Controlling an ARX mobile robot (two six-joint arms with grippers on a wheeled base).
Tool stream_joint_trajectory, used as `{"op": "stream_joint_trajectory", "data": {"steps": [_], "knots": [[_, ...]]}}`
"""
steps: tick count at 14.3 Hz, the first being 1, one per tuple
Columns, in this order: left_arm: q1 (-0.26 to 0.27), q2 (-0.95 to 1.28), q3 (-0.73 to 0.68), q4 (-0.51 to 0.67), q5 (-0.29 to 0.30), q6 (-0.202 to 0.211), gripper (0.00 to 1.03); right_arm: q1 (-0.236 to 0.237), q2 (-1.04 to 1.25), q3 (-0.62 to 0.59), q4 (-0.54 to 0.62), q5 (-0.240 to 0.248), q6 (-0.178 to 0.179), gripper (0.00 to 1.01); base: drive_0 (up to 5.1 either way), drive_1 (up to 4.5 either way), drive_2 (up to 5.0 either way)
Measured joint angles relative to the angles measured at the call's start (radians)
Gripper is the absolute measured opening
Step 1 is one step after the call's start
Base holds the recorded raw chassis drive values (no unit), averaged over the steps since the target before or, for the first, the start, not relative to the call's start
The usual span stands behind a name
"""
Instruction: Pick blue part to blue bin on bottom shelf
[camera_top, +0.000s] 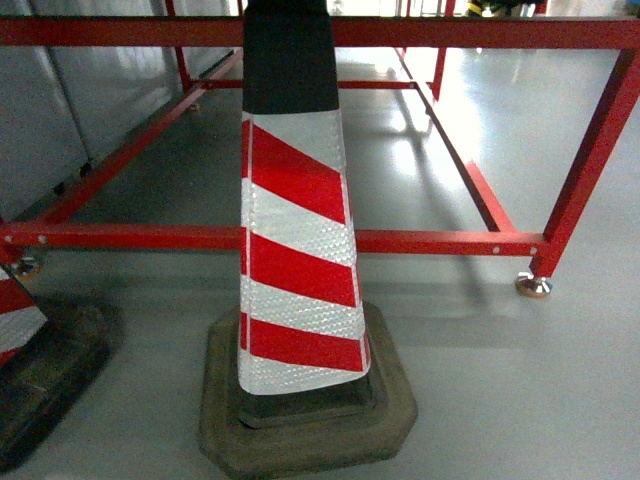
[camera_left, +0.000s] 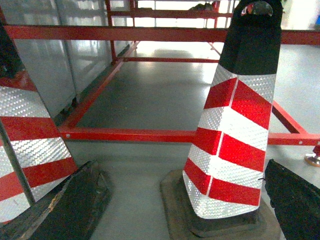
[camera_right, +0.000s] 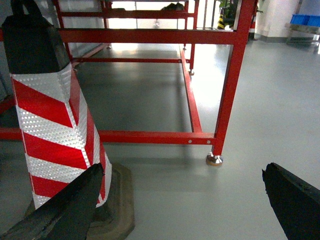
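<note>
Neither the blue part nor the steel bottom shelf shows in any view, so the key relation, which way the part lies from the fingers, cannot be told here, nor its long axis, nor which arm is nearer. The only blue in sight is a row of blue bins (camera_right: 306, 19) far off at 1 o'clock in the right wrist view, on a pale rack by the wall; whether one of them is the goal bin cannot be told.

The left fingers (camera_left: 75, 207) show as dark tips at the bottom corners of the left wrist view, spread wide apart and grasping nothing. The right fingers (camera_right: 65, 210) are likewise released, with bare floor between the two tips.

No work surface is in view. The robot faces a grey glossy floor (camera_top: 500, 380) and a red steel frame (camera_top: 420, 241) with a low rail and a footed leg. A red-and-white striped cone (camera_top: 298, 250) on a black base stands dead ahead at 12 o'clock in the head view, just in front of the rail. A second cone (camera_left: 27, 145) sits at 9 o'clock. Grey panels (camera_left: 70, 55) line the far left.

By judgement, the base must first drive to the shelf before any reach can begin.
</note>
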Motion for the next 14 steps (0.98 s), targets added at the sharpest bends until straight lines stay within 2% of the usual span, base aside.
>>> {"op": "stream_joint_trajectory", "data": {"steps": [14], "knots": [[0.000,0.000,0.000,0.000,0.000,0.000,0.98,0.000,0.000,0.000,0.000,0.000,0.000,0.98,0.0,0.00,0.0]]}}
